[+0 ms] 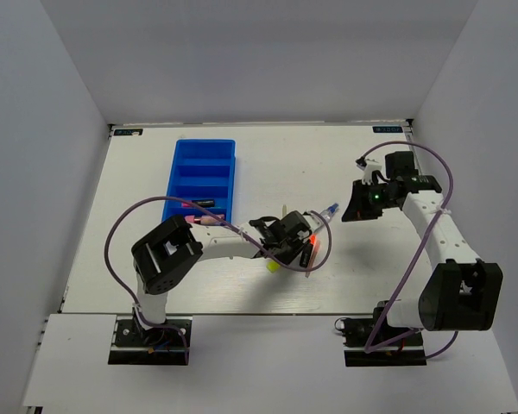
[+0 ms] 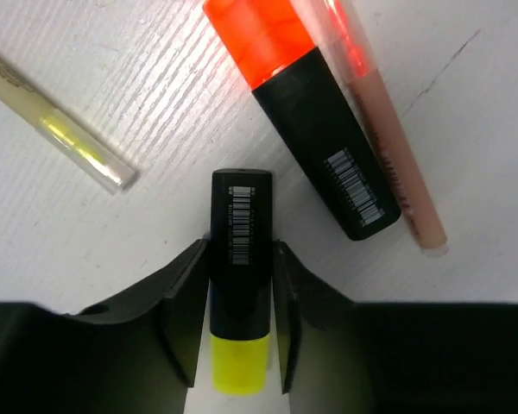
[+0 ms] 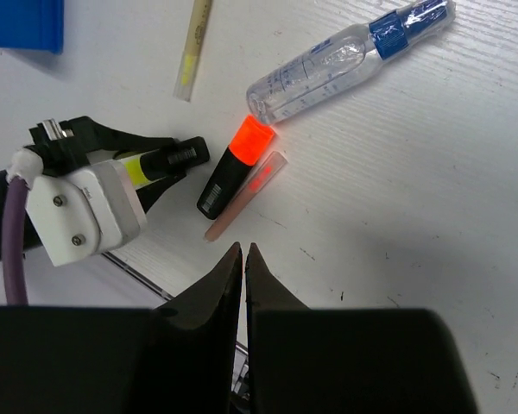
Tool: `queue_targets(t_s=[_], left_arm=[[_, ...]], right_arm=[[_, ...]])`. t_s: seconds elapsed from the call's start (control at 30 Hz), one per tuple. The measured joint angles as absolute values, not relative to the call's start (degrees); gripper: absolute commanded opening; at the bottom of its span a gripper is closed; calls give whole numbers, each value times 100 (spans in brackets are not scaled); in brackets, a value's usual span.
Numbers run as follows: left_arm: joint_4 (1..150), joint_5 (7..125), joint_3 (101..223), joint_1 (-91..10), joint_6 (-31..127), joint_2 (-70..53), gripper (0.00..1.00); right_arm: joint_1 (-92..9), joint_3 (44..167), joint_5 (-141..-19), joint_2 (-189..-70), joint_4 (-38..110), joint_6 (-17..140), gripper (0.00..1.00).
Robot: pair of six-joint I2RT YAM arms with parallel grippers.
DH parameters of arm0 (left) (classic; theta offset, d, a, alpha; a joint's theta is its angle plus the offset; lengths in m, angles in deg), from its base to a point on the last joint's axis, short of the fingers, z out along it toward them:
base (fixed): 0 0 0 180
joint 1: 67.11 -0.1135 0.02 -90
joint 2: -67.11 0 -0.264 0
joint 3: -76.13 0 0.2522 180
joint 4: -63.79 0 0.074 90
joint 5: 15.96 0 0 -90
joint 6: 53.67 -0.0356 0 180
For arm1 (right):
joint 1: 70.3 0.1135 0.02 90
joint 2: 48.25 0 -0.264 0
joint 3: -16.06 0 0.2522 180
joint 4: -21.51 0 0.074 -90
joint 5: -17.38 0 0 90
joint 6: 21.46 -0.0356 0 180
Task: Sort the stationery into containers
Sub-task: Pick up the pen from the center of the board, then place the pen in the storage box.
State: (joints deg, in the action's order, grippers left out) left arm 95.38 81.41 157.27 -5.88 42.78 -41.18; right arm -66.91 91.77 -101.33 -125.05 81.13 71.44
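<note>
Left gripper [image 2: 240,252] is pinching the yellow highlighter [image 2: 240,207] by its black body, just left of the orange highlighter [image 2: 315,129]. A peach stick [image 2: 397,164] lies right against the orange one's other side, and the clear blue-capped tube [image 3: 345,60] is just past its orange cap. Right gripper [image 3: 244,254] hangs off to its right, jaws pressed together on nothing. The blue tray [image 1: 203,155] sits well off to its left.

The left arm [image 1: 168,254] and right arm [image 1: 445,233] have white links, blocky black joints and purple cables [image 1: 110,246]. The left gripper [image 3: 188,155] carries a two-screw white plate [image 3: 86,211].
</note>
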Motion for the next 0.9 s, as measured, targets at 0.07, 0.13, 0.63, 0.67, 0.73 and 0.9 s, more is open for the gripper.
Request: queue_targets(t_s=[0.07,0.13,0.63,0.67,0.73,0.9], left_arm=[[9558,8091,15781,-581,4346,-4162,25],[9579,8063,15790,-583,4366,-4166,19],[10928,8419,15860,-1082,3612,-2960,0],[10987,8423,15891,-1239,3454,-2728,0],[11059,8334,15991,-1624,3142,-2335,0],[11098,7927,16286,-2789,2279,-1821,0]], right_arm=[[-6741,9177,-10196,-12468,8113,7144,7],[-6791,9177,-10266,-12444,8111,7141,8],[-6881,9048,-12105,-12393,8585,8964,0],[-6881,9020,-12286,-12391,8653,9183,0],[-6881,8928,-12607,-12369,8784,9600,0],[-6878,8770,-13110,-12240,9001,10372,0]])
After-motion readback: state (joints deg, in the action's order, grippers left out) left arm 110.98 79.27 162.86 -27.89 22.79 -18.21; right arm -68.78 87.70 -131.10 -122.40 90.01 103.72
